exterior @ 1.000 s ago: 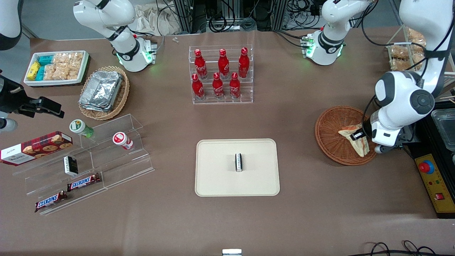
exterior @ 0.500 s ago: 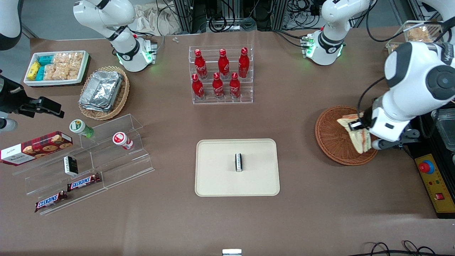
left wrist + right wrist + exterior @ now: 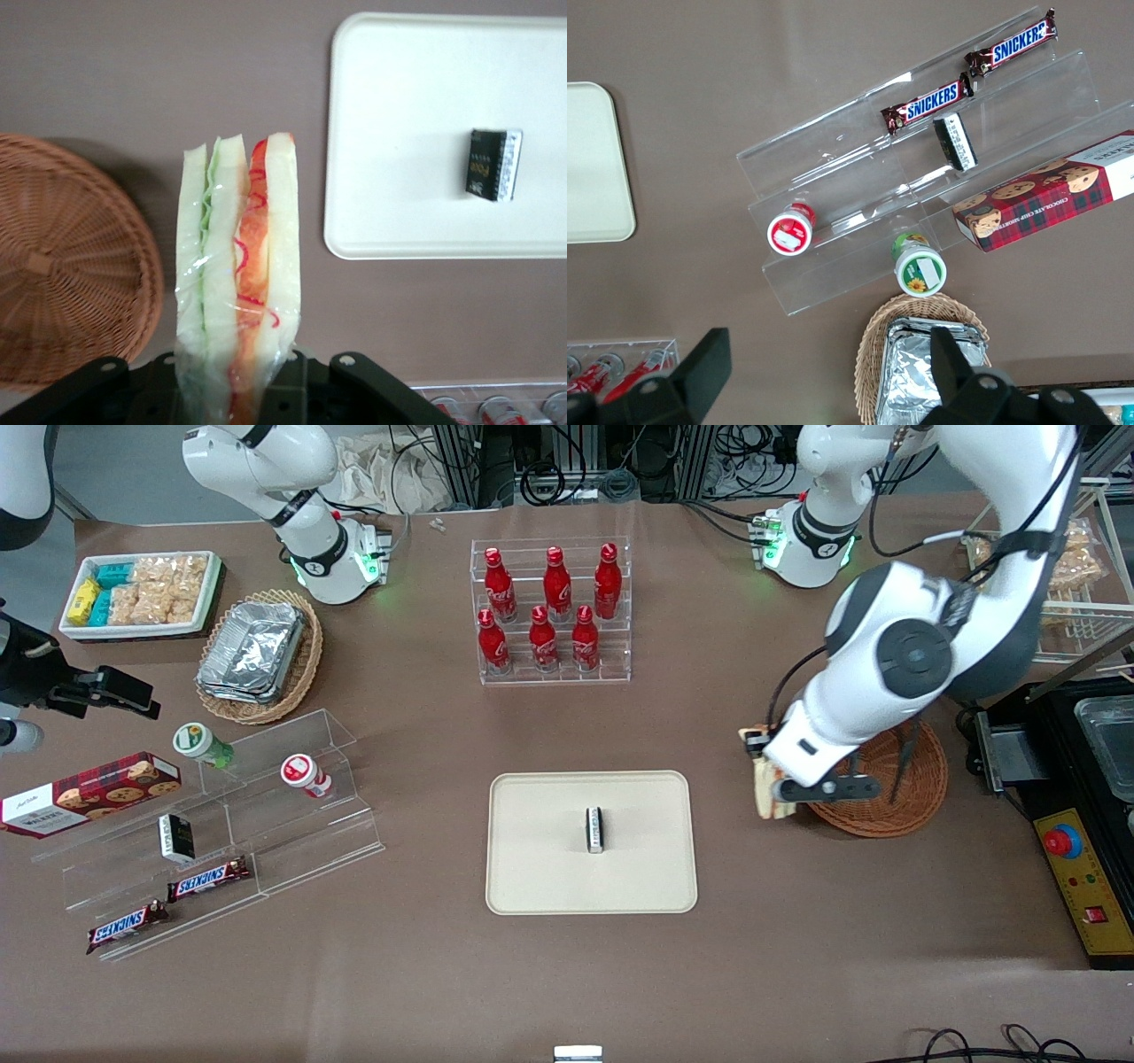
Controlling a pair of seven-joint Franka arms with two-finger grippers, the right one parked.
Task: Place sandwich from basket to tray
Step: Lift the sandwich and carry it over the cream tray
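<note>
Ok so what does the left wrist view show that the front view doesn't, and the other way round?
Only the left wrist view shows the sandwich's layered edge, green and orange-red filling under clear wrap, held upright with the gripper shut on its lower end. Only the front view shows the foil containers, the snack tray and the acrylic steps. Both show the sandwich lifted clear of the basket over bare table between basket and tray, and the small dark packet lying on the tray.
</note>
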